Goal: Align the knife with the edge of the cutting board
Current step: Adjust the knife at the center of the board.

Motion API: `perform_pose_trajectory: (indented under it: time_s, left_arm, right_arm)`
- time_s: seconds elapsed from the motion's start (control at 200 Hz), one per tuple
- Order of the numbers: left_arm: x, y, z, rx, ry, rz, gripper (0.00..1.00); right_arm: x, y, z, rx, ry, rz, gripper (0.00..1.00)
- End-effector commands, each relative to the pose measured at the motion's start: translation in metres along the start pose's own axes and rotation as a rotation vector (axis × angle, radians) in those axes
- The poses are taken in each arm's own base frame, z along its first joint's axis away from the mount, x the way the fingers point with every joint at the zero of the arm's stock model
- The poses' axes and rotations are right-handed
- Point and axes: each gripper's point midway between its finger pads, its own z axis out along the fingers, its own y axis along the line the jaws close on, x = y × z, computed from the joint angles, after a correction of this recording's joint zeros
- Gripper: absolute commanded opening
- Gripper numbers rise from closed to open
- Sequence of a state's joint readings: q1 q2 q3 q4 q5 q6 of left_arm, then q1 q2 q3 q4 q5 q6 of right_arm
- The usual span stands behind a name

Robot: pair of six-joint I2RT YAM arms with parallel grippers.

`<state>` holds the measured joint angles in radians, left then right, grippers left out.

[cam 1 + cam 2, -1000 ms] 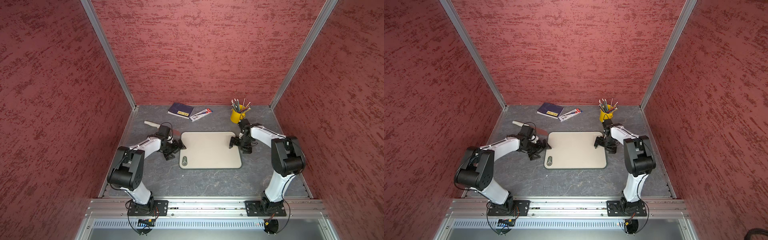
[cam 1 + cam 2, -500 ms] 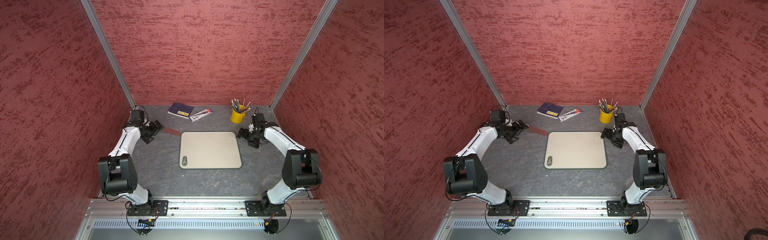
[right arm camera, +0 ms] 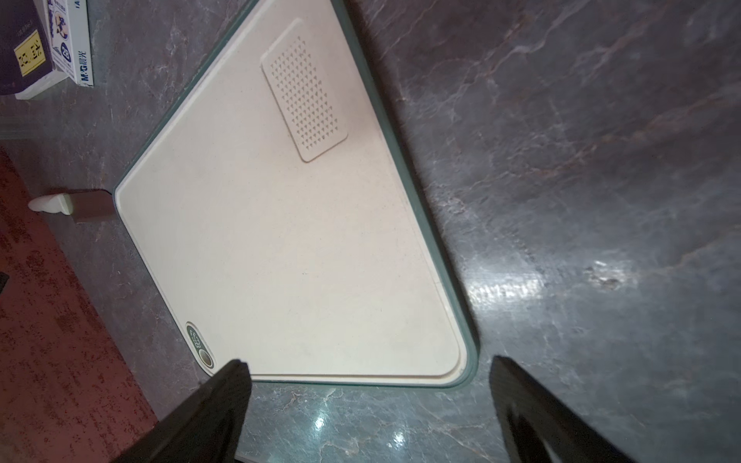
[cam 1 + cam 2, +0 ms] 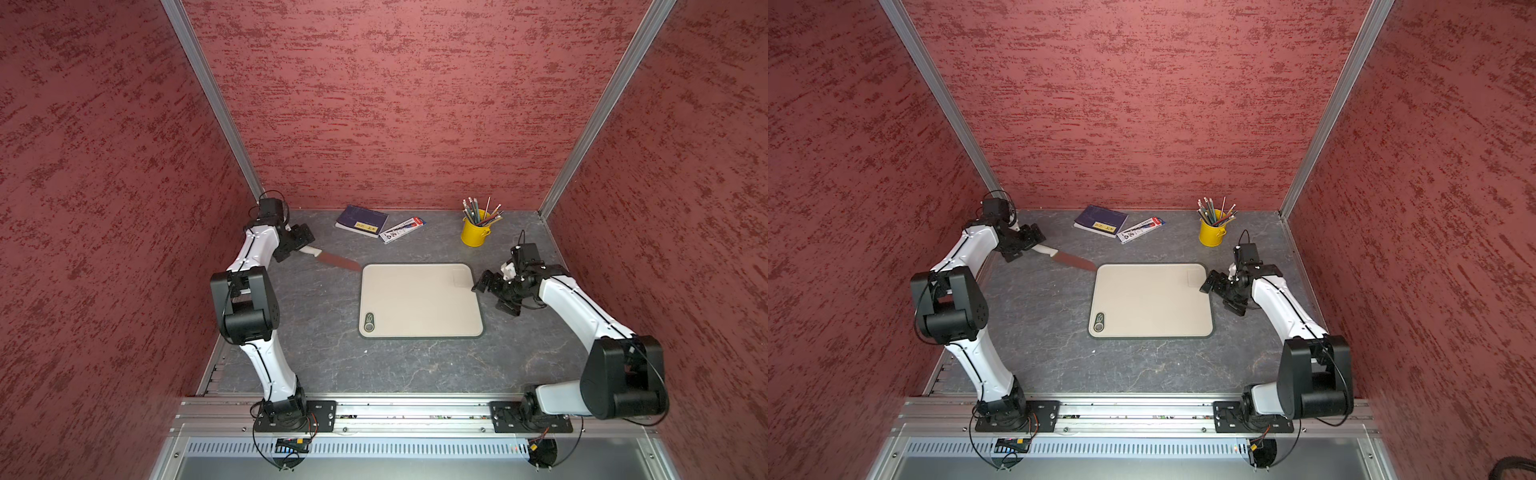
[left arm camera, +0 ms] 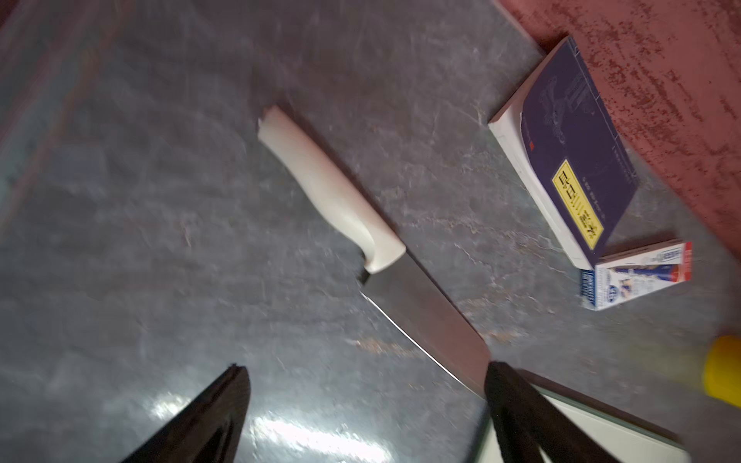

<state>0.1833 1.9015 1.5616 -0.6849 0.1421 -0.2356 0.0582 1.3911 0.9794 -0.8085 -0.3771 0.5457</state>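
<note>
The knife [image 4: 332, 258] lies flat on the grey table just beyond the far left corner of the cutting board [image 4: 419, 299]. Its off-white handle [image 5: 333, 192] points to the far left and its blade tip almost reaches the board's corner. My left gripper [image 4: 293, 247] hovers open over the handle end, and in the left wrist view nothing sits between its fingers [image 5: 224, 413]. Beside the board's right edge, near the far corner, my right gripper [image 4: 494, 297] is open and empty. The right wrist view shows the board [image 3: 280, 240] and, beyond it, the knife [image 3: 72, 204].
A dark blue booklet [image 4: 361, 220] and a pen box [image 4: 402, 229] lie at the back of the table. A yellow cup of pencils [image 4: 476, 232] stands at the back right, close behind the right gripper. Red walls close in on three sides.
The left arm has swung from the board's left edge back to the far left corner, over the knife's handle. The right arm has risen beside the board's right edge. The knife has not moved.
</note>
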Motion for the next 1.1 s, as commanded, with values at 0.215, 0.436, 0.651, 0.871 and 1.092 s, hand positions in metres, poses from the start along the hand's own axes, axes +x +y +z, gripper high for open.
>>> perform_pose_trajectory:
  time_s: [0.215,0.436,0.651,0.871,1.092]
  left_arm:
    - [-0.027,-0.044,0.045,-0.168,-0.187,0.718,1.00]
    - [-0.024,-0.063,0.071,-0.152,-0.143,0.803,1.00]
    - [-0.047,-0.059,0.084,-0.042,-0.107,0.588,1.00]
    - [-0.038,-0.044,0.114,-0.032,-0.012,0.423,1.00]
    - [-0.036,-0.028,0.129,-0.005,0.072,0.258,1.00]
  right_arm:
    - [0.052,-0.025,0.007,0.064,0.155,0.067,0.98]
    - [0.057,-0.027,0.004,0.108,0.187,0.038,0.98]
    - [0.058,-0.025,0.006,0.106,0.200,0.043,0.98]
    - [0.062,-0.026,0.001,0.118,0.201,0.036,0.98]
    - [0.065,-0.027,-0.001,0.120,0.202,0.037,0.98]
